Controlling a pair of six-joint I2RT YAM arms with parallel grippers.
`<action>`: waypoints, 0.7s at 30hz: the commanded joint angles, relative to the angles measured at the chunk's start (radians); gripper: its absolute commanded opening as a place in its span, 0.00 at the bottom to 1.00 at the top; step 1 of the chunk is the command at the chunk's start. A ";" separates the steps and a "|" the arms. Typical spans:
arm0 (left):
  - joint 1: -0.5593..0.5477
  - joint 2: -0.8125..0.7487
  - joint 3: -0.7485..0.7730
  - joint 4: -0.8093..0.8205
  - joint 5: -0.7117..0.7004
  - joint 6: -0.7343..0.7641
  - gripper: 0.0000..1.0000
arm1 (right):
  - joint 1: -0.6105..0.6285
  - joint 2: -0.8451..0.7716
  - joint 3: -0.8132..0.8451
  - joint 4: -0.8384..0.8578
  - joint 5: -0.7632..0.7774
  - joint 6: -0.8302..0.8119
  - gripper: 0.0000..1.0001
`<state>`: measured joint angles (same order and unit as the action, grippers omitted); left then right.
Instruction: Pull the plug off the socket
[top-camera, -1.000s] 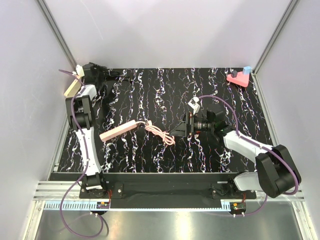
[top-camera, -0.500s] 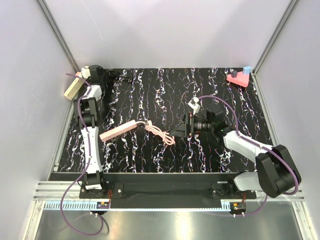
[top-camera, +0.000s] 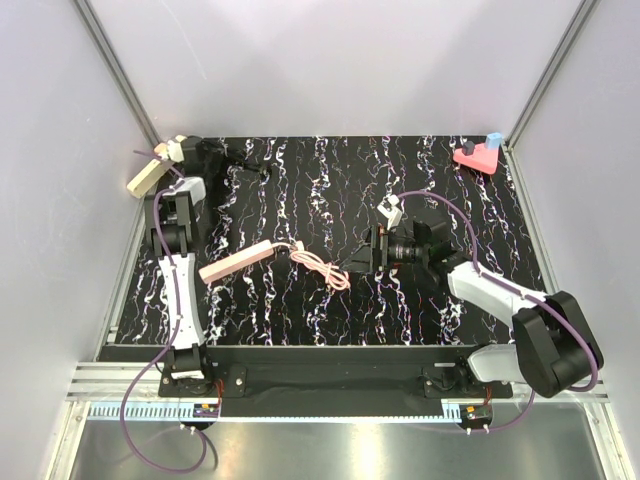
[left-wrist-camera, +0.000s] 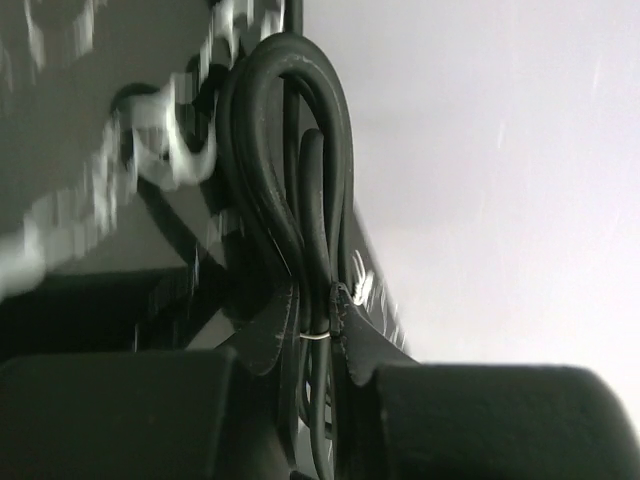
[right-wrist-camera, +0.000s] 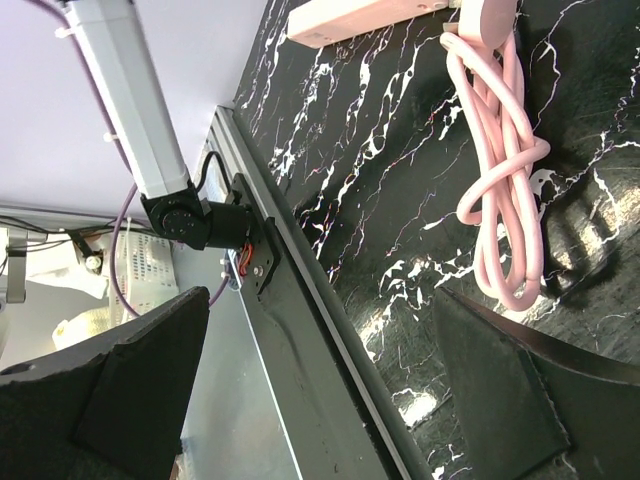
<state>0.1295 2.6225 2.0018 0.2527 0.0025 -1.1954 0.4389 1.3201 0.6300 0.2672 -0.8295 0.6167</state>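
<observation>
**Robot Test Cell in a Lab**

Plain white walls (top-camera: 330, 60) on aluminium frame posts (top-camera: 118, 68) box in a black marbled tabletop (top-camera: 300, 320). The left arm (top-camera: 180, 290) and right arm (top-camera: 500, 295) stand bolted to a black base bar (top-camera: 330, 382), purple cables (top-camera: 123, 420) trailing.

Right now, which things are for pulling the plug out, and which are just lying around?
For the job: socket; plug, lying loose near its end; pink cord, coiled beside it.

In the left gripper: black cable, far left corner.

Just lying about: pink triangular block, far right corner; beige block, by the left wall.
</observation>
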 joint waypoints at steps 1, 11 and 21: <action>-0.086 -0.160 -0.129 0.080 0.105 0.085 0.03 | 0.009 -0.047 0.024 0.017 0.012 -0.023 1.00; -0.218 -0.387 -0.498 0.221 0.143 0.066 0.01 | 0.008 -0.090 -0.001 0.033 0.013 -0.014 1.00; -0.238 -0.502 -0.535 0.004 0.233 0.234 0.70 | 0.008 -0.078 -0.021 0.070 0.007 0.001 1.00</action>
<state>-0.1268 2.2612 1.4567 0.3031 0.2230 -1.0950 0.4389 1.2499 0.6144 0.2729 -0.8276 0.6182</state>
